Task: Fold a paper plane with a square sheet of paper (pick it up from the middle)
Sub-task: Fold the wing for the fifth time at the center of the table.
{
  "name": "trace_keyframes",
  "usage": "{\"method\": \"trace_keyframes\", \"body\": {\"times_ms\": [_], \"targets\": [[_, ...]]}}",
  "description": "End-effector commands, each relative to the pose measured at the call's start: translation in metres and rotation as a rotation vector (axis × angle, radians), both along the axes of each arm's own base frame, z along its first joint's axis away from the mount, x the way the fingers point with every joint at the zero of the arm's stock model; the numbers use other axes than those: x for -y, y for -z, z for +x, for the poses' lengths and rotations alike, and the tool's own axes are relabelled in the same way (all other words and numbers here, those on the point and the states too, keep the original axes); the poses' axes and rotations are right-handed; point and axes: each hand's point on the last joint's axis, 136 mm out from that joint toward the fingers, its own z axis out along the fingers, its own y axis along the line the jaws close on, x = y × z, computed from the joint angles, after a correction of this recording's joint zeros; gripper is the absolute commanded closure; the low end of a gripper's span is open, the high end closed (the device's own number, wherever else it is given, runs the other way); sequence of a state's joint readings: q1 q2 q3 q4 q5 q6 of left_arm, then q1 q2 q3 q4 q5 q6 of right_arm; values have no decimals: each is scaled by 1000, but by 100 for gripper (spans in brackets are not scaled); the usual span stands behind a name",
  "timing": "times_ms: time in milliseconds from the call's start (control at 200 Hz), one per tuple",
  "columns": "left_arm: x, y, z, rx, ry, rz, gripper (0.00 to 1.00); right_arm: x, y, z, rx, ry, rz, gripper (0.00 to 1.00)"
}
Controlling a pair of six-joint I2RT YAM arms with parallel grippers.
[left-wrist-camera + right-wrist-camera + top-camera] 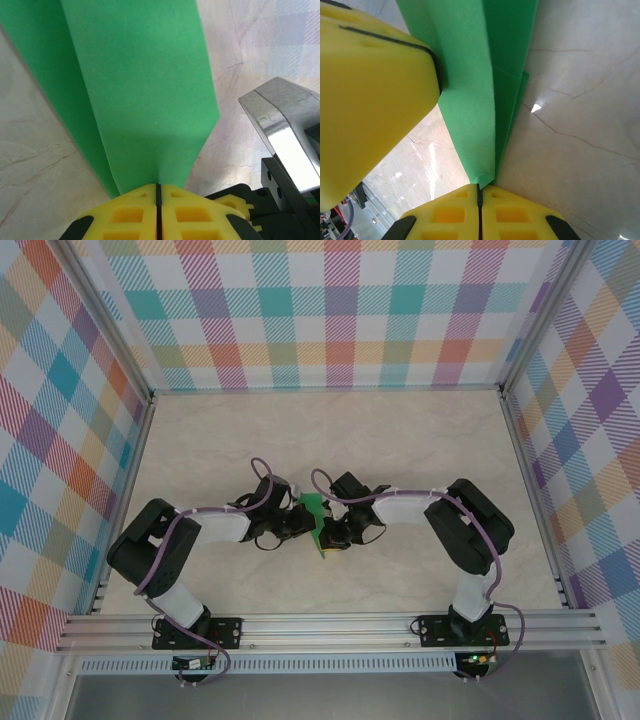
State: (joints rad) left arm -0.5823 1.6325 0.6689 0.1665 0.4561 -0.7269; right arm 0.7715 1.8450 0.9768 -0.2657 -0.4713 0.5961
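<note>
The left fingers (125, 216) and right fingers (445, 216) are each clamped on the folded green paper (313, 508) between them.

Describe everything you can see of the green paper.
The green paper is plain, matte bright green, unmarked, folded into a long narrow shape with stacked layers and straight creases. The left claw is shut on one edge, the right claw on another, at the middle of the table.
</note>
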Motion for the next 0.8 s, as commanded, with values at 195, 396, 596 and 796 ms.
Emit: {"method": "trace_keyframes", "body": {"times_ms": [195,396,596,796], "targets": [[9,3,-3,21,49,-11,90,15,23,-9,-66,21,-86,91],[8,11,-2,8,47,5,90,15,22,-9,-66,17,-85,90],[4,17,-2,0,35,31,91,15,21,-8,-62,14,-84,89],[-6,28,-7,-26,24,87,91,12,2,1,22,8,-48,83]]}}
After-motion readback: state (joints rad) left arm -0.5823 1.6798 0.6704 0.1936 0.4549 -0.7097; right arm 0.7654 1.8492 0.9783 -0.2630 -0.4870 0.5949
